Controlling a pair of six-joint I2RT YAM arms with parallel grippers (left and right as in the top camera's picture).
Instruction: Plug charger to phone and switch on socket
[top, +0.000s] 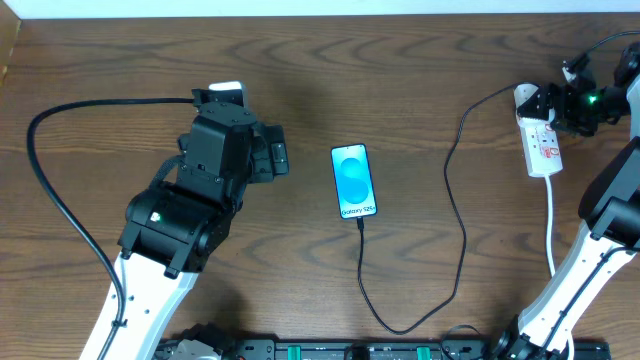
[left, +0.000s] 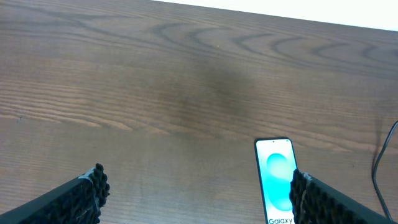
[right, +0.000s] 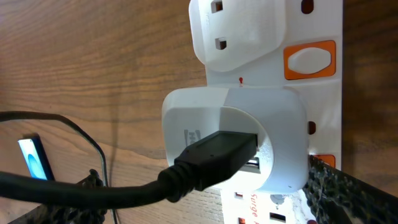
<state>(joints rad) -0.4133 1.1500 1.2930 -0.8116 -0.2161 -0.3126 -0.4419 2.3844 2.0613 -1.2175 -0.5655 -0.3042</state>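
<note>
At the far left, the left arm rose from the near edge of the counter (top: 440, 60), its white lower link slanting up and to the right into a bulky black wrist. The wrist tilted about halfway down and faced the far edge of the counter. The left tool (left: 198, 185) was spread wide and held nothing; its two ridged black fingers (left: 93, 190) sat at the bottom corners of the left wrist view with bare wood and the phone between them.

Just right of that tool, and apart from it, the phone (top: 355, 181) lay flat, screen up and lit blue, its long side running away from the robot. The charger (top: 462, 230) was plugged into the phone's near end. Its thin black cable ran toward the near edge, looped round, and climbed to the far right.

There the socket (top: 541, 140) lay lengthwise near the right edge, its white cord (top: 551, 220) trailing toward the robot. The charger's black plug (right: 217, 152) sat in a white adapter (right: 230, 124) on the strip, and an orange switch (right: 309, 60) showed beside the next outlet.

The right arm came up from the near right corner, bent at the elbow and reached back left, so its wrist faced the socket's far end. The right tool (right: 205, 179) was open, its fingers either side of the adapter. One was just beside the adapter's edge, the other clear of it.
</note>
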